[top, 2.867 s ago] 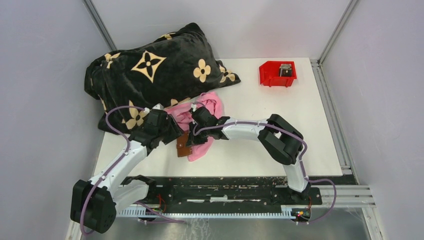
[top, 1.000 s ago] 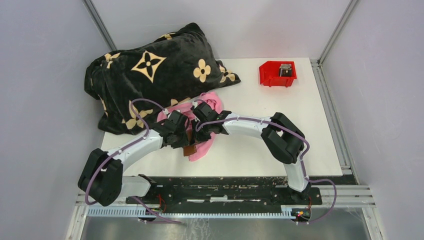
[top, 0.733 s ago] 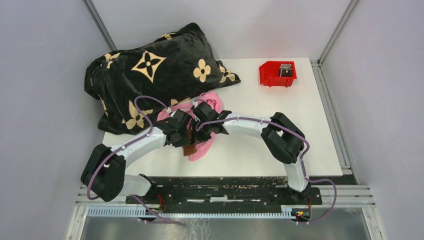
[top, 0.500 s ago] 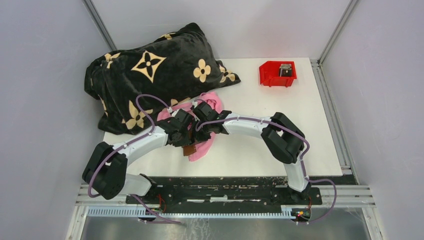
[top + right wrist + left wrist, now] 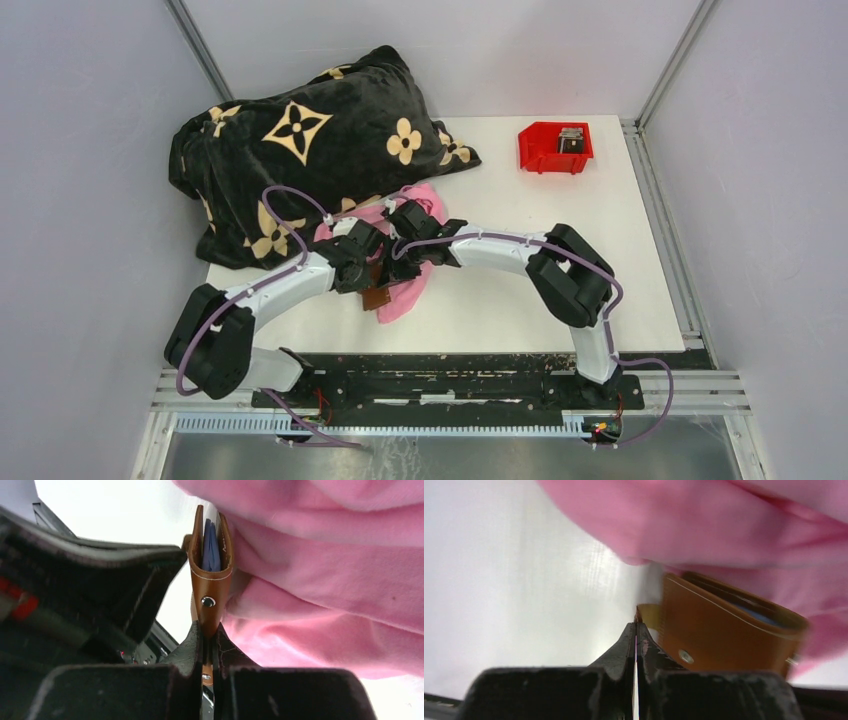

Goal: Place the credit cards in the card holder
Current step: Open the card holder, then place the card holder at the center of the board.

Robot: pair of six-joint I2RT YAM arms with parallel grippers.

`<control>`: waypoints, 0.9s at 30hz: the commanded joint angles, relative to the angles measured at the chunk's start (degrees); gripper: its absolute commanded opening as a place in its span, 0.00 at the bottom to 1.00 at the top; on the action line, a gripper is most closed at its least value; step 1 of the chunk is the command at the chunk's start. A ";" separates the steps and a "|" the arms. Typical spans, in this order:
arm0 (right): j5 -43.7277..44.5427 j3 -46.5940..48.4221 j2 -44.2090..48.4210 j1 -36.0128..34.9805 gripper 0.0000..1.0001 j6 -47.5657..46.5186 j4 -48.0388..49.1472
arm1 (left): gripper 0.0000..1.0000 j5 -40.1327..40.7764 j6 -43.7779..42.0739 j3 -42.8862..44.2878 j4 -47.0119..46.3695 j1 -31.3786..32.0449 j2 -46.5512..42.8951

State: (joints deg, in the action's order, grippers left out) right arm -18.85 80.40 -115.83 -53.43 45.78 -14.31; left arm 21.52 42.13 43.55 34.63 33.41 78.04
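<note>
1. The right gripper [image 5: 207, 630] is clamped on the bottom edge of the card holder [image 5: 209, 575]. The holder stands edge-on straight ahead of its fingers, with a blue layer [image 5: 210, 547] showing in the slot.
2. The left gripper [image 5: 635, 630] has its fingers pressed together, tips at the holder's strap tab [image 5: 647, 615]. Whether the tab is pinched cannot be told.
3. If the tab is missed, the holder likely stays folded. The pink cloth [image 5: 325, 580] just beside the fingers could snag.
4. Both arms reach inward, wrists nearly meeting. The credit cards [image 5: 571, 138] lie in the red bin [image 5: 554, 147], well beyond the right fingers.
</note>
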 commanded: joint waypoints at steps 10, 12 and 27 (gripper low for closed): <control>-4.87 -2.84 8.80 3.21 0.01 -1.54 1.02 | 0.06 7.54 4.82 0.99 4.92 -0.62 -3.78; -4.79 -3.81 9.88 4.19 0.01 -1.70 0.86 | 0.10 7.07 5.20 1.64 4.92 -0.58 -5.19; 2.36 -22.52 27.94 18.27 0.01 8.58 10.13 | 0.39 0.64 4.69 12.27 -2.61 0.38 -5.93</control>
State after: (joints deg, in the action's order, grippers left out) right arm -20.60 63.66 -94.72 -38.39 48.82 -11.46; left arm 24.53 45.84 51.70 37.34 32.95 70.57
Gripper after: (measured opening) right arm 0.048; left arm 0.385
